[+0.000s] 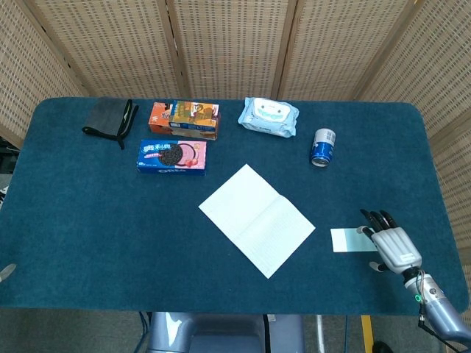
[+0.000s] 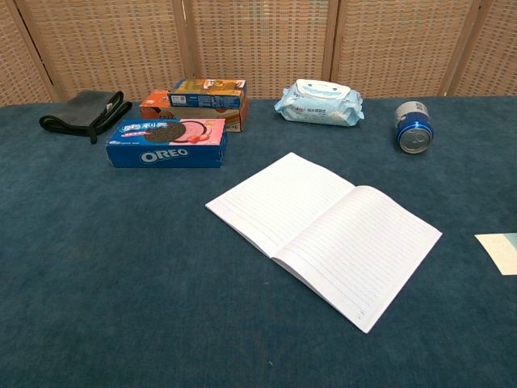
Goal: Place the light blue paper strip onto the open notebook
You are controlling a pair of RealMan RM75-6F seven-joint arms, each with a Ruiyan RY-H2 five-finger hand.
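The light blue paper strip (image 1: pixel 349 240) lies flat on the blue table to the right of the open notebook (image 1: pixel 256 220). My right hand (image 1: pixel 391 244) sits over the strip's right part and hides it, fingers stretched out toward the left and back. I cannot tell whether it touches the paper. In the chest view only the strip's left end (image 2: pixel 499 250) shows at the right edge, beside the notebook (image 2: pixel 323 230); the right hand is outside that view. A small grey tip (image 1: pixel 6 271) at the left edge is all that shows of my left hand.
Along the back stand a black pouch (image 1: pixel 110 118), an orange box (image 1: pixel 185 118), an Oreo box (image 1: pixel 172 156), a wipes pack (image 1: pixel 268 116) and a blue can (image 1: pixel 322 147). The table's front edge (image 1: pixel 294 312) runs close to my right hand.
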